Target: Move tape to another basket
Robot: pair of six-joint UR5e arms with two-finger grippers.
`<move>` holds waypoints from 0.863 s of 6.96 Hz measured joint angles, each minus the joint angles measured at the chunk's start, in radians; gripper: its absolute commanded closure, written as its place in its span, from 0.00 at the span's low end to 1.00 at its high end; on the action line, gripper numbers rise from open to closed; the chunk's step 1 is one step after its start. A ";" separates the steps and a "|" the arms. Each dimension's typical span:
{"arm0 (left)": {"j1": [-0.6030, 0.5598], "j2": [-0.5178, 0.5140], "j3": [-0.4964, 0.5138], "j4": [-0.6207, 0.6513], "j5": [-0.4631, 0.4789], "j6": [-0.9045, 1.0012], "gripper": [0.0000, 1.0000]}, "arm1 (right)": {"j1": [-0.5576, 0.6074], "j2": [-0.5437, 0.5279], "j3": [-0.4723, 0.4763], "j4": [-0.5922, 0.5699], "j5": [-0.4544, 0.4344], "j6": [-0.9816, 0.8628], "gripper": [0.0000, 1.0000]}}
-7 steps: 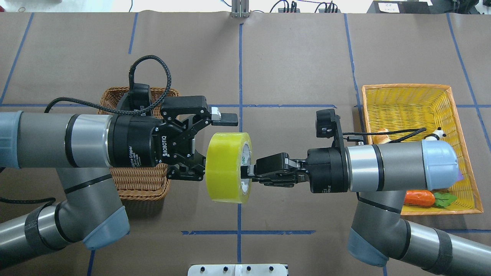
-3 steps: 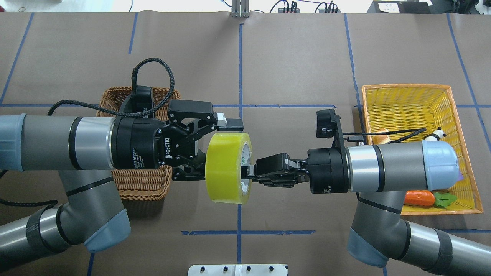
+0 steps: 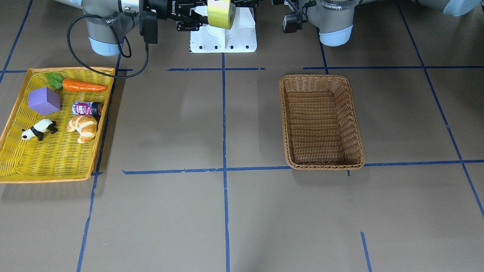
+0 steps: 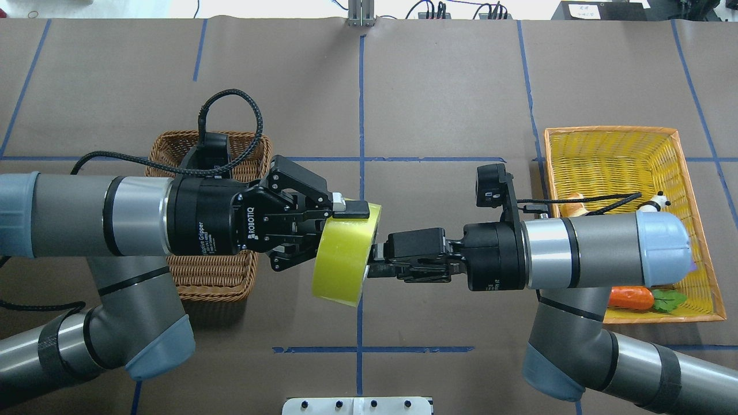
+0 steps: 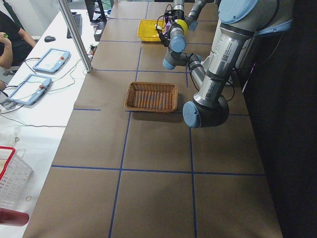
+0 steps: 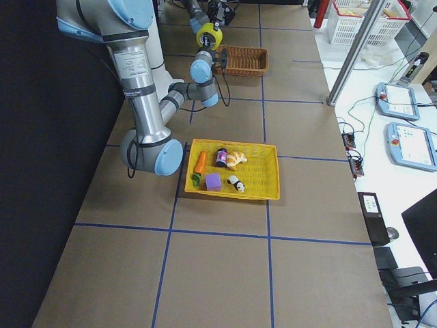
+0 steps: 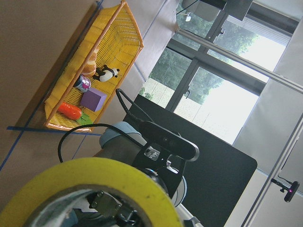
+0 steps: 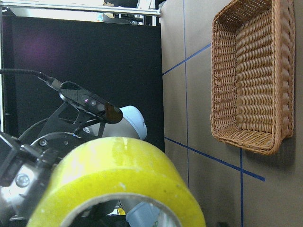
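Both arms are fat grey tubes with light blue caps and shiny silver rings. The left gripper [image 4: 323, 236] is black with white letters on its round base. A black braided cable [image 4: 230, 124] loops above it.
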 measured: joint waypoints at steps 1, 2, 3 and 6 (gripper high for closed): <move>0.000 0.000 -0.001 0.000 0.000 -0.004 0.99 | 0.000 -0.001 0.001 0.000 -0.005 0.002 0.00; -0.001 0.001 -0.002 0.000 0.000 -0.005 0.99 | 0.000 -0.002 0.002 0.001 -0.009 0.003 0.00; -0.003 0.002 -0.003 0.000 0.000 -0.006 0.99 | 0.002 -0.003 0.003 0.002 -0.011 0.004 0.00; -0.107 0.022 -0.008 0.000 -0.039 -0.005 0.99 | 0.007 -0.012 0.005 0.019 -0.013 0.007 0.00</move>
